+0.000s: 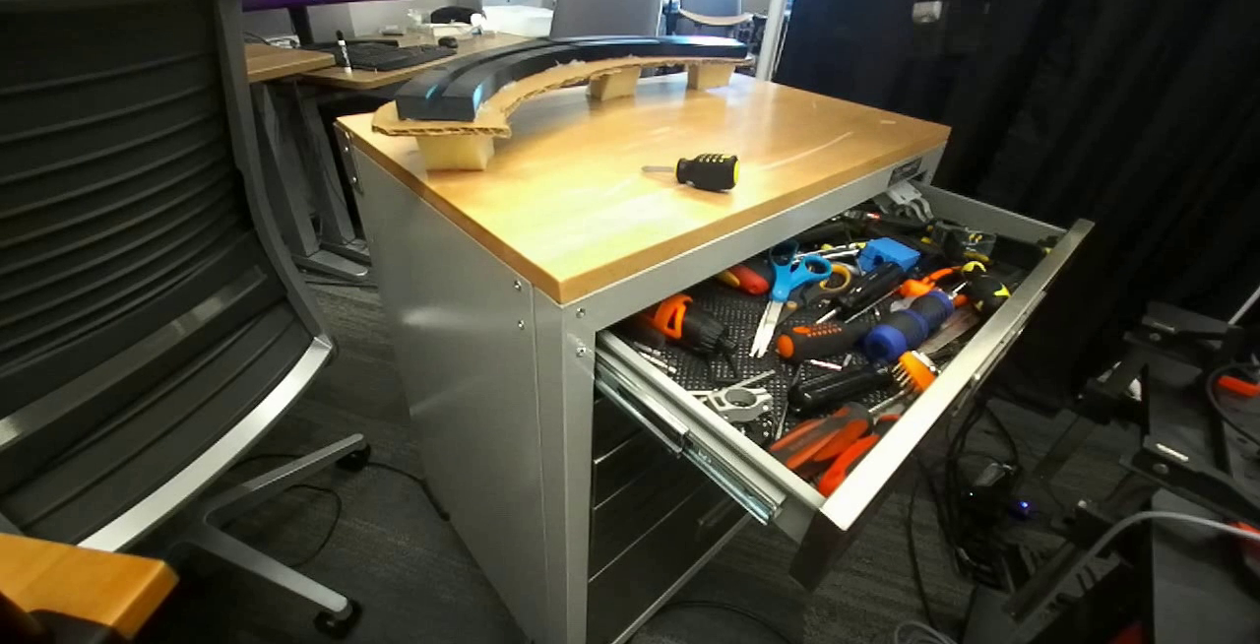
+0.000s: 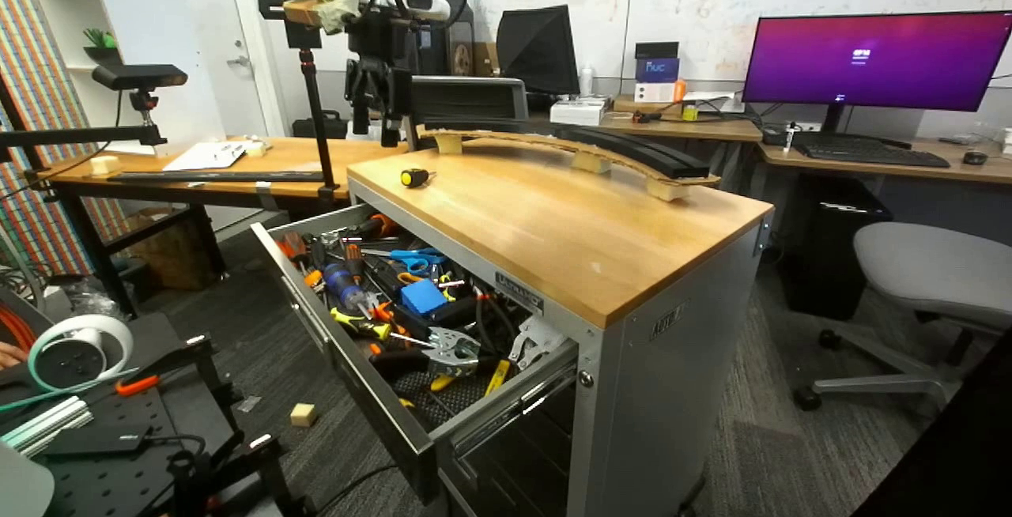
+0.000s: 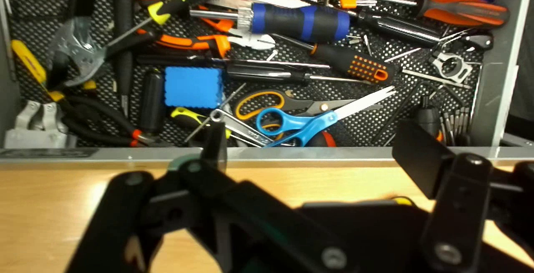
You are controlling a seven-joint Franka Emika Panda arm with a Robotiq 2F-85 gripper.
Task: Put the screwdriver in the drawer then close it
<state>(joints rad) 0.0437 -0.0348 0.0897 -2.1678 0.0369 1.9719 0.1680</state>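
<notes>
The drawer (image 1: pixel 957 373) stands pulled out from under the wooden top (image 1: pixel 591 221), presumably so that something can be let down into it from above. The screwdriver (image 1: pixel 708 172) is not in it yet: it lies on its side on the wooden top, just behind the drawer's opening, a spot that should make for a short carry. The gripper (image 2: pixel 375 123) hangs above the wooden top, behind the drawer's opening, its jaws spread wide with nothing between them, most likely so that they can come down on either side of the screwdriver; in the wrist view its body hides nearly all of it. Inside the drawer a dark mesh liner (image 3: pixel 358 127) runs beneath the other tools (image 3: pixel 300 21), probably to keep them from sliding. They lie mostly flat, like the blue scissors (image 3: pixel 321 122), which suits so shallow a space; the spring clamp (image 2: pixel 451 349) seems to ride higher and could be the one to catch at closing. Farther back from the drawer, a curved black rail (image 1: pixel 630 48) rests on a cardboard strip (image 1: pixel 492 126) over pale blocks (image 1: pixel 455 152), perhaps to lift it off the wood.
</notes>
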